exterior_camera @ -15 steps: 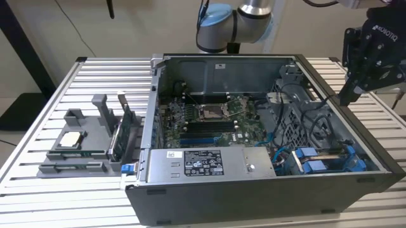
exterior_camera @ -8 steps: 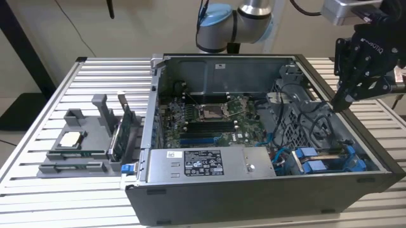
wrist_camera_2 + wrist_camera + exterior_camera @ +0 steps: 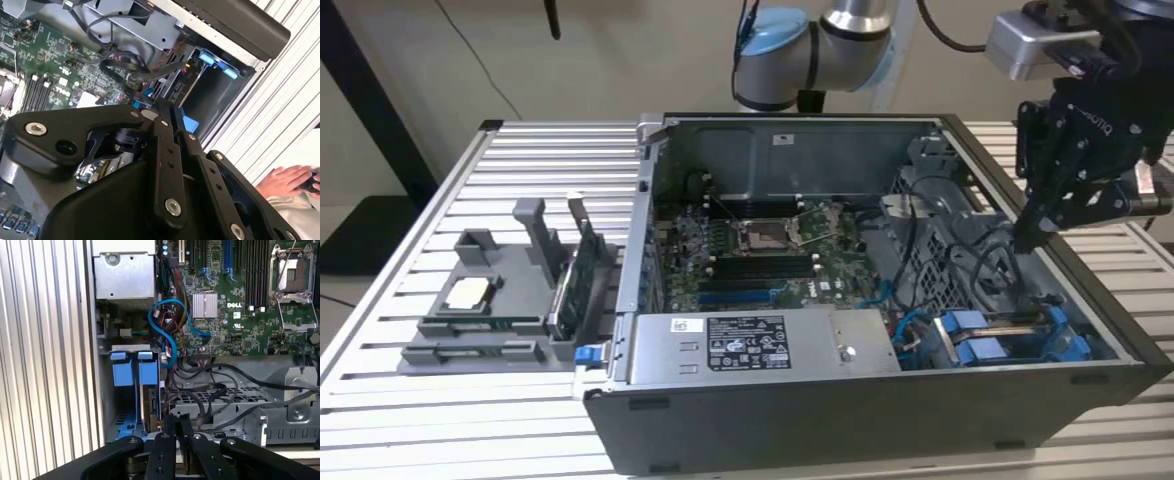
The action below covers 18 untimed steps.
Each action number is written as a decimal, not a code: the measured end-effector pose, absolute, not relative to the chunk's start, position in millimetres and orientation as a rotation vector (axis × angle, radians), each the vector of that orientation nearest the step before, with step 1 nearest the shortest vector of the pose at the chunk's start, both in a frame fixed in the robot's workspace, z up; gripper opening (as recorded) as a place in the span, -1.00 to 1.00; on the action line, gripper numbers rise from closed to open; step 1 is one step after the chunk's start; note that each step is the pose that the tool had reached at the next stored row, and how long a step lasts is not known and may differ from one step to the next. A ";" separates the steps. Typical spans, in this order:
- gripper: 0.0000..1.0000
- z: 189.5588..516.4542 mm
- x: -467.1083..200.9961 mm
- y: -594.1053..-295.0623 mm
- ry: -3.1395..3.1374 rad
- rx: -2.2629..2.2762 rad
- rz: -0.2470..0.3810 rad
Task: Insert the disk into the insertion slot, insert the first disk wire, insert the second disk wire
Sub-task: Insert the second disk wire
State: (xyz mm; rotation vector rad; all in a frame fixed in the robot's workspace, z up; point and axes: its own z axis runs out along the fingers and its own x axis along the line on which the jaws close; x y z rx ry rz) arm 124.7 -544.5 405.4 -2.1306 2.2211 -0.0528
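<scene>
Your claw (image 3: 1023, 240) hangs over the right end of the open computer case (image 3: 854, 420), at the exterior view's right, its tip dipping inside the case wall above the drive cage. In both wrist views the two fingers (image 3: 176, 426) sit nearly together with a slight gap, so it reads as almost closed, most likely with something thin between them.

The disk (image 3: 149, 400) sits edge-on in the insertion slot (image 3: 115, 415), its blue carrier tabs (image 3: 131, 372) showing at the cage mouth; you can see the same blue frames at the case's lower right corner in the exterior view (image 3: 1014, 340). I can't tell whether it is seated fully.

A light blue cable (image 3: 167, 332) loops between the cage and the motherboard (image 3: 240, 305); black cables (image 3: 215, 385) cross the perforated bay just beside the fingertips. Can't tell if any wire is plugged into the disk.

A grey parts holder (image 3: 494, 310) rests on the slatted tabletop (image 3: 480, 420), well apart from the claw. A person's hand (image 3: 287, 180) shows at the second wrist view's edge.
</scene>
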 end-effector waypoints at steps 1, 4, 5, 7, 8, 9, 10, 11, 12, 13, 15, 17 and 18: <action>-0.69 402.0 124.6 -544.5 2.222 -2.130 -0.053; -0.69 392.8 124.6 -545.5 2.227 -2.124 -0.054; -0.69 391.0 124.5 -545.5 2.228 -2.123 -0.054; -0.69 386.4 124.4 -546.2 2.231 -2.112 -0.044; -0.69 385.5 124.3 -547.2 2.226 -2.102 -0.027; -0.69 378.2 124.2 -562.5 2.199 -2.067 0.043; -0.69 375.6 124.2 -568.2 2.198 -2.066 0.045; -0.69 374.0 124.2 -572.6 2.198 -2.065 0.046; -0.69 372.6 124.2 -576.7 2.198 -2.065 0.046; -0.69 371.3 124.2 -580.5 2.198 -2.065 0.046; -0.69 369.9 124.2 -583.8 2.198 -2.065 0.046; -0.69 369.8 124.2 -583.8 2.198 -2.065 0.046; -0.69 369.8 124.2 -583.8 2.198 -2.065 0.046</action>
